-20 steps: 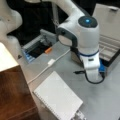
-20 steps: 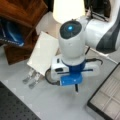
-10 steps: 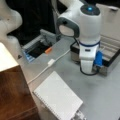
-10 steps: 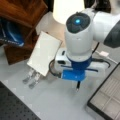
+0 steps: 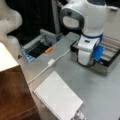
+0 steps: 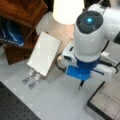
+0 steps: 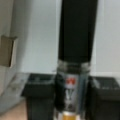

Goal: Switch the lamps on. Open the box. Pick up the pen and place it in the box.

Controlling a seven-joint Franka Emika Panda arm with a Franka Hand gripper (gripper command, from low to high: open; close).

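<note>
My gripper [image 7: 72, 100] is shut on the pen [image 7: 75, 50], a black barrel with a silvery middle lying about level between the dark fingers [image 7: 37, 97]. In a front view only the pen's dark tip [image 6: 81, 85] pokes out under the blue wrist part, just left of the box [image 6: 96, 96]. The box [image 5: 100, 70] lies open with its beige compartmented lining showing. My wrist hangs over its near edge and hides the fingers. The cream-white lamp [image 6: 67, 10] glows bright at a front view's top.
A white spiral notebook [image 6: 45, 55] [image 5: 58, 98] lies on the grey table. A white cable [image 5: 50, 63] runs past it. The brown wooden cabinet [image 5: 15, 92] [image 6: 22, 15] stands beside it. A dark open bin [image 5: 37, 48] sits further back. Metal clips [image 6: 31, 78] lie below the notebook.
The arm has carried the pen away from the notebook and closer to the open box. The gripper stays shut on the pen.
</note>
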